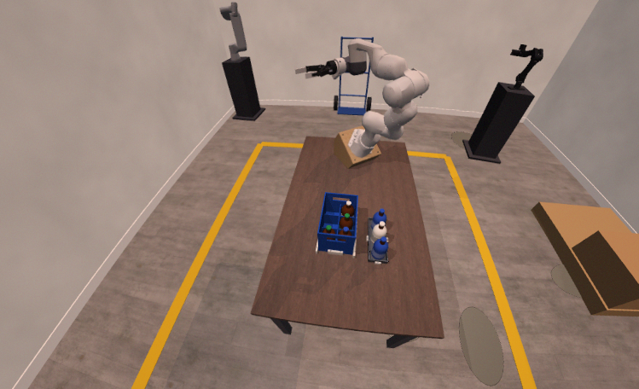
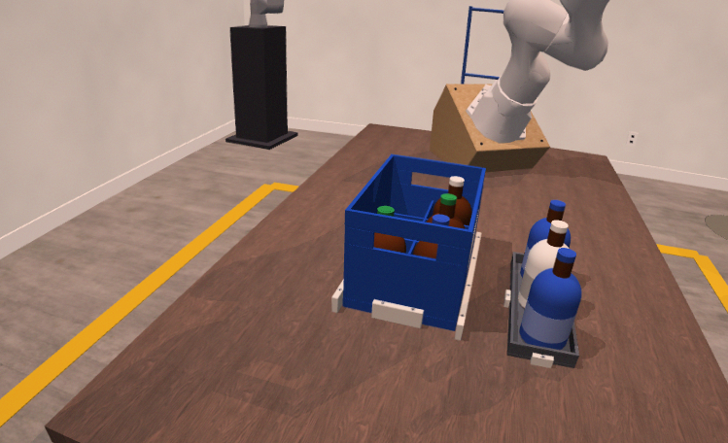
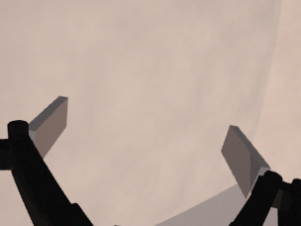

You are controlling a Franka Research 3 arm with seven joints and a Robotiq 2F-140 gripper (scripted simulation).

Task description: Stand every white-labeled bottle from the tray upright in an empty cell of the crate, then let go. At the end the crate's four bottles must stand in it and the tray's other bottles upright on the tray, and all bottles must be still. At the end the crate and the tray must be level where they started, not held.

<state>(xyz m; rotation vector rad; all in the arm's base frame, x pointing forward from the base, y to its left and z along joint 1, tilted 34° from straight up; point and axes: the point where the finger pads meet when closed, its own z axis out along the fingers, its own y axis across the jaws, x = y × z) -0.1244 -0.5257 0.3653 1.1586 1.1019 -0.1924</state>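
My gripper [image 1: 302, 73] [image 3: 148, 126] is open and empty, high up and far behind the crate and tray. The blue crate [image 1: 336, 245] [image 2: 404, 280] stands level. In its right column are a white-capped brown bottle [image 1: 347, 210] [image 2: 456, 181], a green-capped one and a blue-capped one; another green-capped bottle [image 1: 328, 228] [image 2: 385, 210] is front left. The back-left and middle-left cells look empty. On the dark tray [image 2: 520, 350] stand a blue bottle [image 1: 380, 218] [image 2: 539, 230] at the back, a white bottle [image 1: 379, 233] [image 2: 537, 263] in the middle and a blue, pale-banded bottle [image 1: 380, 247] [image 2: 553, 291] in front.
White stop blocks [image 2: 397, 313] sit around the crate's base, and smaller ones at the tray. The wooden base block [image 1: 348, 149] [image 2: 454, 126] of the arm is at the table's back. A blue hand truck [image 1: 351, 110] stands behind the table.
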